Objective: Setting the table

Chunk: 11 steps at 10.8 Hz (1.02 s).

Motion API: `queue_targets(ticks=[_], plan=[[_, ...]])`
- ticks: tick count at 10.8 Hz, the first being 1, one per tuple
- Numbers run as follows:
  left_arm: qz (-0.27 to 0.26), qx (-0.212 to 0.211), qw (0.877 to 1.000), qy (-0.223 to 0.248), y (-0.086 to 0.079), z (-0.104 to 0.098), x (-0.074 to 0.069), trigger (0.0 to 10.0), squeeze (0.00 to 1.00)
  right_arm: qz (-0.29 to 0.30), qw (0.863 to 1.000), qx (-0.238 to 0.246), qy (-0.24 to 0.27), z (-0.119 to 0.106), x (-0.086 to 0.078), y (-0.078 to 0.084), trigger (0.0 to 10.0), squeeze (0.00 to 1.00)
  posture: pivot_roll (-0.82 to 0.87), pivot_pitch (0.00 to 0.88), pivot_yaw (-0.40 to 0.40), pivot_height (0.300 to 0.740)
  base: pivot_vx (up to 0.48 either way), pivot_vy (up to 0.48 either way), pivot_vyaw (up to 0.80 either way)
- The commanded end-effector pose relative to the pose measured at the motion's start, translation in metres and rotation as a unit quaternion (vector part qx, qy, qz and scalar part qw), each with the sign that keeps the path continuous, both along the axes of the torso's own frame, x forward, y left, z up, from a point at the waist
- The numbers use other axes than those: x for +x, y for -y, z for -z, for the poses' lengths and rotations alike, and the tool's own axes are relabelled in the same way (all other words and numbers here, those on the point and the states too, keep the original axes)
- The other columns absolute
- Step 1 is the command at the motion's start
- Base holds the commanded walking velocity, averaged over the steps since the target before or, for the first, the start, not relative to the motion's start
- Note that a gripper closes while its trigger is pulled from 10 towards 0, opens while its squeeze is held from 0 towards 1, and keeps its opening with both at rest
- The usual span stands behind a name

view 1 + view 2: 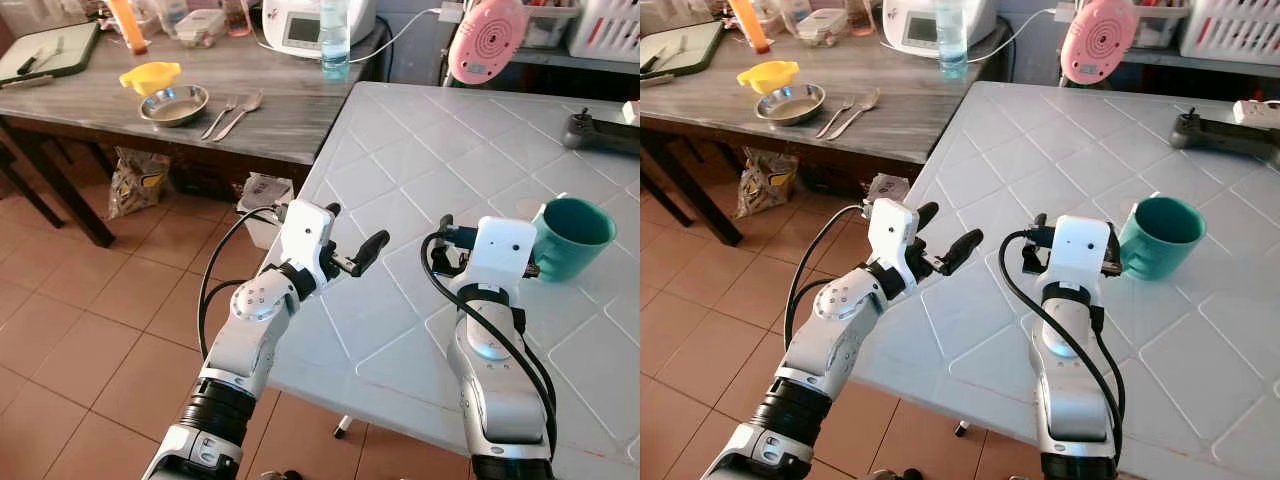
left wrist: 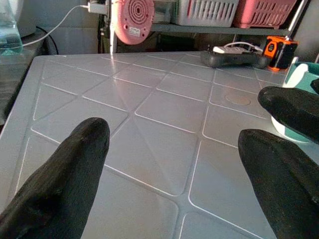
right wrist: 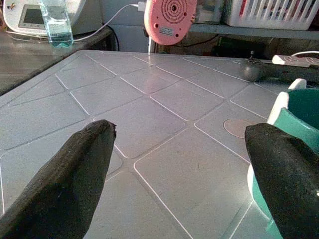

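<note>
I read the step in hand as placing the teal ceramic mug [image 1: 570, 237], which stands upright on the white diamond-patterned plastic table [image 1: 420, 150], with my right gripper [image 3: 187, 164] just beside it, fingers spread apart and holding nothing. My left gripper [image 2: 174, 164] hovers over the table edge farther from the mug, its fingers likewise apart and empty. Judging the next move: the round steel bowl [image 1: 174, 104] and the metal spoon and fork [image 1: 232, 114] lie well away from the mug on the dark wooden side table [image 1: 260, 110], so fetching them calls for turning that way.
</note>
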<state>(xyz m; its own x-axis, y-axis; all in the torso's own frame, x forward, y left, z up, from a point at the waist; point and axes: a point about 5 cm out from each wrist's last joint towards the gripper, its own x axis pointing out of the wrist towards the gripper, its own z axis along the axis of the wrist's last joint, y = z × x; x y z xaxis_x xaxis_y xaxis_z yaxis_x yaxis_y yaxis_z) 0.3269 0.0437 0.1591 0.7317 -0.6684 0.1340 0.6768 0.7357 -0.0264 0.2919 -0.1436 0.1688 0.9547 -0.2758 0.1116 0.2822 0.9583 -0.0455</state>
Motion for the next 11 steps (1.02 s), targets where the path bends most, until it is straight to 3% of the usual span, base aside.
queue_targets(ticks=[1,6,7,8,11], plan=[[-0.002,-0.002,1.0,-0.002,-0.002,0.001,-0.001,10.0,0.0,-0.004,1.0,0.025,-0.007,0.003,-0.001,-0.009,10.0,0.0,-0.07,0.135,0.085,0.74,0.0,0.0,0.0],[-0.002,-0.002,1.0,-0.002,-0.002,0.001,-0.001,10.0,0.0,-0.004,1.0,0.025,-0.007,0.003,-0.001,-0.009,10.0,0.0,-0.07,0.135,0.085,0.74,0.0,0.0,0.0],[0.029,-0.013,0.999,-0.004,0.004,-0.004,-0.002,10.0,0.0,0.015,0.999,-0.028,0.033,-0.006,-0.029,0.007,10.0,0.0,-0.1,0.123,0.114,0.74,0.0,0.0,0.0],[0.037,-0.015,0.999,-0.004,0.006,-0.005,-0.001,10.0,0.0,0.011,0.997,-0.055,0.047,-0.01,-0.043,0.011,10.0,0.0,-0.1,0.121,0.113,0.74,0.0,0.0,0.0],[0.041,-0.015,0.999,-0.005,0.006,-0.005,-0.001,10.0,0.0,0.006,0.997,-0.062,0.049,-0.011,-0.045,0.011,10.0,0.0,-0.1,0.115,0.114,0.74,0.0,0.0,0.0]])
